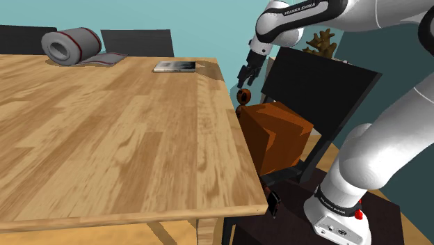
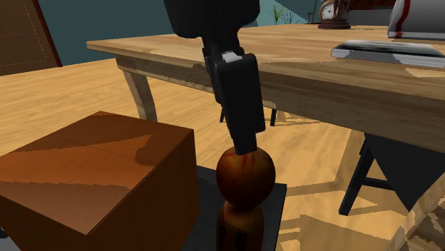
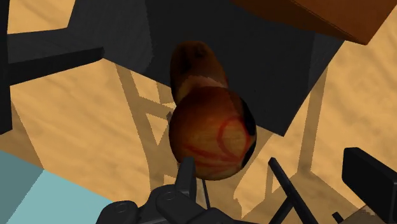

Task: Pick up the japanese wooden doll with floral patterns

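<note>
The wooden doll [image 1: 243,98] stands upright on a black chair seat [image 2: 277,194] beside the table, with a round reddish-brown head [image 2: 246,175] over a narrower body. Red curved lines mark the head [image 3: 213,135]. My black gripper [image 1: 247,74] hangs just above the head, and one finger [image 2: 241,100] reaches down to its top. In the wrist view the fingers stand wide apart; the gripper [image 3: 278,181] is open, with the head close to one finger [image 3: 187,177] and off the middle of the gap. Nothing is held.
A brown box [image 1: 277,132] sits on the same chair right beside the doll, and the chair back [image 1: 327,83] rises behind it. The wooden table [image 1: 104,132] has its edge close by. It carries a grey roll [image 1: 69,45] and a flat dark item [image 1: 175,67].
</note>
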Controlling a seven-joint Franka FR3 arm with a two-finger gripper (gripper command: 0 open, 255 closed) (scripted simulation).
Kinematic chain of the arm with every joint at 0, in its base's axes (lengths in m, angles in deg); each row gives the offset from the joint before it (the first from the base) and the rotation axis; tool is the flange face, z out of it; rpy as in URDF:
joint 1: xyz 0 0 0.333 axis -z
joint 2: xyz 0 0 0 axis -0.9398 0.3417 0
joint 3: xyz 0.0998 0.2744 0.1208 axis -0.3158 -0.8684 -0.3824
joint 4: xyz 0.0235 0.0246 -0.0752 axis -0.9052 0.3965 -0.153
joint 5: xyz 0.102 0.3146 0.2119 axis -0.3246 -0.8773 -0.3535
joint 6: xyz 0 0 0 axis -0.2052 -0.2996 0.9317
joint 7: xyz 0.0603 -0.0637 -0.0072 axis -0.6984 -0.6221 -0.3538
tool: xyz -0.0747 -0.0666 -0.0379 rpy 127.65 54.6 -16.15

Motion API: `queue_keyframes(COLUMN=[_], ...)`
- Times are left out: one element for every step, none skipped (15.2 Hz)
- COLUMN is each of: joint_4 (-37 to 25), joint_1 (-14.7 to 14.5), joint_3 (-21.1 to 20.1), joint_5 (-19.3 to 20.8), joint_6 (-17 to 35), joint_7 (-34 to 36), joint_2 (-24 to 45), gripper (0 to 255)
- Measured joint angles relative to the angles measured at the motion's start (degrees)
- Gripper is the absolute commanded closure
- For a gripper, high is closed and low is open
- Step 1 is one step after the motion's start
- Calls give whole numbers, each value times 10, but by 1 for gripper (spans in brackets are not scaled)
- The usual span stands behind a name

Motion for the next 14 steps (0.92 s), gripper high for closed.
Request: queue_keyframes(joint_4=[-17,-26,-30,-29,-25,-15,-12,-9,-2,1,4,4,4,4], joint_1=[-2,-1,-1,0,0,-1,-1,-1,-2,-2,-2,-2,-2,-2], joint_3=[8,15,19,22,24,24,25,25,26,26,26,26,27,27], joint_5=[-11,-19,-25,-28,-31,-32,-34,-37,-39,-40,-41,-42,-42,-43], joint_6=[4,11,17,23,30,40,47,54,61,67,70,72,73,74], joint_7=[-12,-23,-32,-38,-42,-44,-47,-50,-53,-55,-56,-57,-57,-57], joint_2=[23,40,51,57,60,60,64,69,70,72,74,74,74,74], gripper=[0,0,0,0,0,0,0,0,0,0,255,255,255,255])
